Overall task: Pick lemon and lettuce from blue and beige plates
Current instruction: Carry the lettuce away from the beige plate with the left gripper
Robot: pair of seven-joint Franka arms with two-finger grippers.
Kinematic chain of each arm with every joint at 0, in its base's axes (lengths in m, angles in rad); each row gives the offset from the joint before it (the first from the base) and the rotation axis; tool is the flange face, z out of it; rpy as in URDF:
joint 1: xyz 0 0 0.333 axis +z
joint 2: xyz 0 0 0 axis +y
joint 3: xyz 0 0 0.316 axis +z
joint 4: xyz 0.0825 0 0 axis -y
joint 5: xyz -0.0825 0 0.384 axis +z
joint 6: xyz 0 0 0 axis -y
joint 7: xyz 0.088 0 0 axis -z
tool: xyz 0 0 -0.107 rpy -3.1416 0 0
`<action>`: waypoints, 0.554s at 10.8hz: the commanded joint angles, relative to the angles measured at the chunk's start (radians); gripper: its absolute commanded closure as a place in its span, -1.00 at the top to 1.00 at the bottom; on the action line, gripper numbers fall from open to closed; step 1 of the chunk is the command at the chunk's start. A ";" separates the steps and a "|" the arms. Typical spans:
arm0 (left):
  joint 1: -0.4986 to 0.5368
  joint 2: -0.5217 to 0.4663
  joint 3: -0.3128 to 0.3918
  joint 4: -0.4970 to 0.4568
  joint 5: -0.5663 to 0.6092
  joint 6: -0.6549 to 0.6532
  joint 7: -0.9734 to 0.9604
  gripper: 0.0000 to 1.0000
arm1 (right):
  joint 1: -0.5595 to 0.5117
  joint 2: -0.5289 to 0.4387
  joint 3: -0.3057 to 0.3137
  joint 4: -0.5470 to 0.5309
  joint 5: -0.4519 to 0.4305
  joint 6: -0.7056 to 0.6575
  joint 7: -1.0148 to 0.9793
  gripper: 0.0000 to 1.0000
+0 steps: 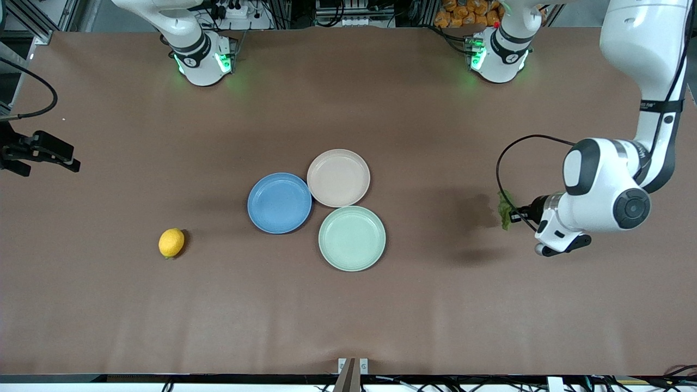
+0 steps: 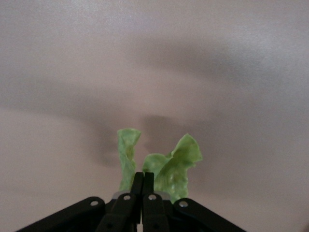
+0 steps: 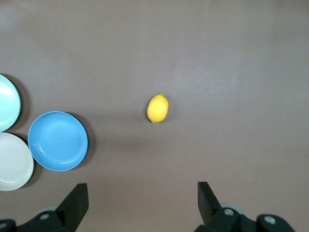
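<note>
Lettuce [image 1: 505, 209], a thin, wrinkled green leaf piece, hangs pinched in the left gripper [image 1: 514, 213] at the middle right of the front frame, over bare brown table toward the left arm's end. In the left wrist view the jaws are clamped together on the leaf's lower edge, with two floppy lobes [image 2: 161, 162] sticking up past the fingertips. Since the hold is only on an edge, I judge that lowering until the leaf touches the table before letting go would keep it from fluttering off.

The small oval yellow lemon [image 1: 171, 242] lies on the table in the lower left of the front frame, well apart from the round matte blue plate [image 1: 279, 202] and the pale pinkish beige plate [image 1: 338, 177], both bare at centre frame. The right gripper [image 1: 46, 149] waits at the left edge, over the table; in its wrist view the fingers [image 3: 75, 205] stand wide apart, holding nothing, with the lemon [image 3: 158, 108] centred ahead of them.
</note>
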 commanded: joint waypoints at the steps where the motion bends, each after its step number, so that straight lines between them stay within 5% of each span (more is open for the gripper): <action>1: 0.012 0.013 -0.009 0.010 0.026 0.016 0.040 0.82 | 0.033 -0.039 -0.030 -0.027 -0.002 -0.003 0.002 1.00; 2: 0.012 0.013 -0.009 0.011 0.025 0.014 0.050 1.00 | 0.053 -0.043 -0.053 -0.027 -0.002 -0.005 0.002 1.00; 6: 0.011 -0.017 -0.007 0.060 0.027 0.000 0.067 1.00 | 0.051 -0.044 -0.057 -0.024 -0.002 -0.005 -0.006 1.00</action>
